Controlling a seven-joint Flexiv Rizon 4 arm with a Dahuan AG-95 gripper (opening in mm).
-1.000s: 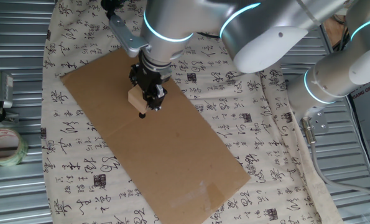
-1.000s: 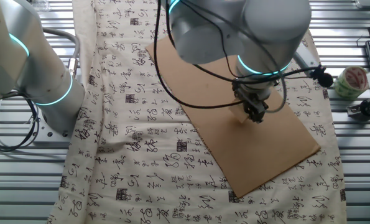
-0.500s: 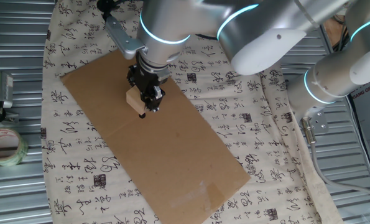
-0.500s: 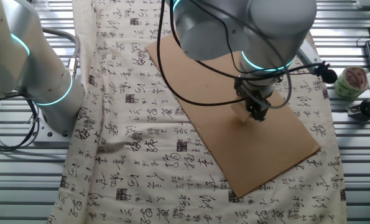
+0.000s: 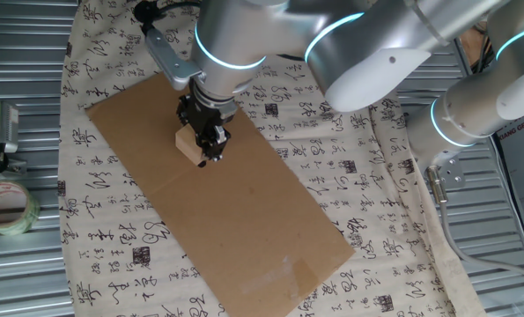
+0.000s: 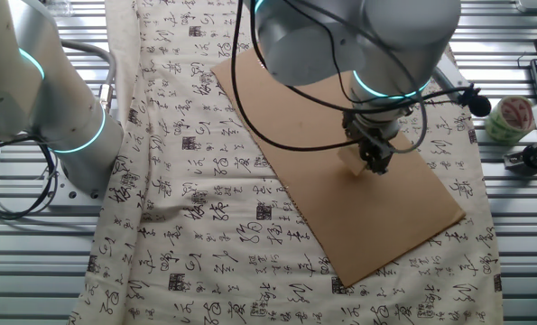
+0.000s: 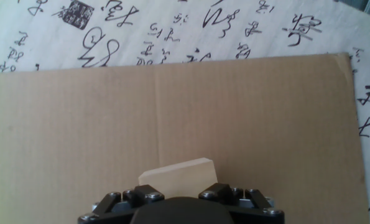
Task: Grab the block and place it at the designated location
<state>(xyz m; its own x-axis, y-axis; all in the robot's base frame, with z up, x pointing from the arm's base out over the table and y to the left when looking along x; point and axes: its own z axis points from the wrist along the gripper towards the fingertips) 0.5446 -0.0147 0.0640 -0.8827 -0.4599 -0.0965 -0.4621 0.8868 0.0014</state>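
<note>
The block (image 5: 188,143) is a small light tan wooden cube held between my gripper's (image 5: 205,146) black fingers, just above the brown cardboard sheet (image 5: 244,220). In the other fixed view the gripper (image 6: 374,161) points down at the sheet with the block (image 6: 350,159) showing at its left side. In the hand view the block (image 7: 177,173) sits between the jaws at the bottom edge, over cardboard (image 7: 79,124). The gripper (image 7: 178,190) is shut on it. The black dot shows at the block's lower corner in one fixed view.
The cardboard lies on a white cloth with black calligraphy (image 5: 332,176). A roll of clear tape (image 5: 6,207) sits on the metal table at the left and also shows in the other fixed view (image 6: 510,116). A second robot arm base (image 6: 60,117) stands beside the cloth.
My gripper has carried the block a tiny way along the cardboard, left and slightly down in one fixed view and slightly right in the other. It has stayed shut on the block.
</note>
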